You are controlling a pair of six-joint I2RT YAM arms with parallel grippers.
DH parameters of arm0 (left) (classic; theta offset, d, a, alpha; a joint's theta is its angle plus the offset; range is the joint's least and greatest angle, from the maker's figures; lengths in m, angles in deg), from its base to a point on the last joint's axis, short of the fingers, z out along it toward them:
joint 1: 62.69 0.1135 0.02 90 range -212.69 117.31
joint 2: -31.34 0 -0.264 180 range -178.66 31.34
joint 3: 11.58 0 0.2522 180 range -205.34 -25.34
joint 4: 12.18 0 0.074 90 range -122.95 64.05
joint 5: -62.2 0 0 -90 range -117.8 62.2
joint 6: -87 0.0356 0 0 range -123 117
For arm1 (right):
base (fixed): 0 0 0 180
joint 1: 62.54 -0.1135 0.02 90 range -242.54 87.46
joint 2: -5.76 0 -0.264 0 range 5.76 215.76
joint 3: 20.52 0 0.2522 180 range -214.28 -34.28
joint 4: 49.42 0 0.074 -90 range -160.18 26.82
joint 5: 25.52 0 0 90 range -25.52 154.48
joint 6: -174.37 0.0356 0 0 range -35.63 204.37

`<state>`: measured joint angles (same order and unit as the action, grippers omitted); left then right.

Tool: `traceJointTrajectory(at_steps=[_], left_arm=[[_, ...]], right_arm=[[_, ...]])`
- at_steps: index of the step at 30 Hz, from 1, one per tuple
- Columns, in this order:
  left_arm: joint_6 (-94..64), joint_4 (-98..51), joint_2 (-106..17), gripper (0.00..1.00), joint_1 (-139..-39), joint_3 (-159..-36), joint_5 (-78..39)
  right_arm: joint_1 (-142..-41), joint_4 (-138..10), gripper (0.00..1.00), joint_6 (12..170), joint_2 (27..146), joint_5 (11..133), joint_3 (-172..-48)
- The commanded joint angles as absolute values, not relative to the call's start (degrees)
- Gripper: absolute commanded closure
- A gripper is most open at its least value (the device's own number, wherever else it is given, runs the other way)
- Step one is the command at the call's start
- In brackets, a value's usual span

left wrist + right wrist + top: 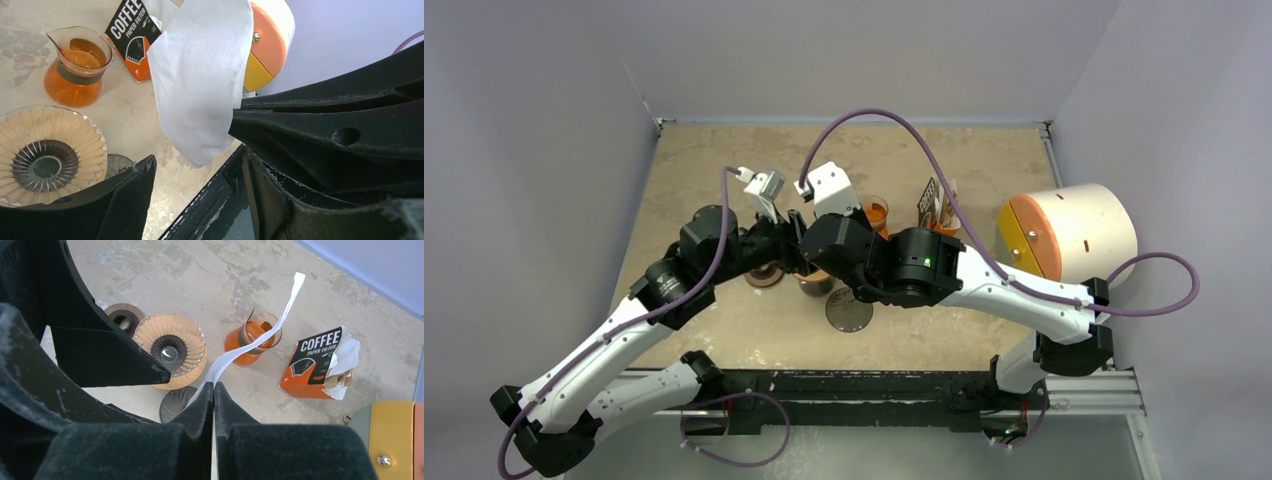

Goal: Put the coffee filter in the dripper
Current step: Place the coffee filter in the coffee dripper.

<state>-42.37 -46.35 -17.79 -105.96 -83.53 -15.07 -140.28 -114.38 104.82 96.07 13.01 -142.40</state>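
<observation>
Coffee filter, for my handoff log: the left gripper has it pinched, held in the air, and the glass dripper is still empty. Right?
Not quite: the right gripper, not the left, pinches the coffee filter, as the right wrist view shows. It is held in the air, and the glass dripper is empty.

the right hand (214, 387) pinches a thin white paper coffee filter (270, 332), seen edge-on; beneath, a ribbed glass dripper (170, 347), an orange glass carafe (235, 346) and an orange-black filter box (312, 367) stand on the beige worktop (165, 275).
</observation>
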Motion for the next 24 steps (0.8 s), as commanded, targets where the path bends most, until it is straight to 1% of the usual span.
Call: traceJointTrajectory(at_steps=[1,11,20,24], left_arm=[[-40.6,-43.7,-18.3,0.38,-107.9,-83.5,-20.3],[-38.5,-43.4,-19.2,0.38,-108.5,-83.8,-24.0],[-37.7,-44.0,-18.6,0.38,-108.5,-84.6,-23.8],[-37.5,-44.0,-19.2,0.38,-108.6,-84.6,-24.3]], right_arm=[[-140.7,-114.6,1.00,107.5,95.1,13.0,-144.5],[-140.7,-114.1,1.00,108.8,93.0,15.1,-141.8],[-140.7,-114.0,1.00,109.0,92.0,14.5,-139.3],[-140.7,-112.9,1.00,109.0,91.5,16.3,-138.9]])
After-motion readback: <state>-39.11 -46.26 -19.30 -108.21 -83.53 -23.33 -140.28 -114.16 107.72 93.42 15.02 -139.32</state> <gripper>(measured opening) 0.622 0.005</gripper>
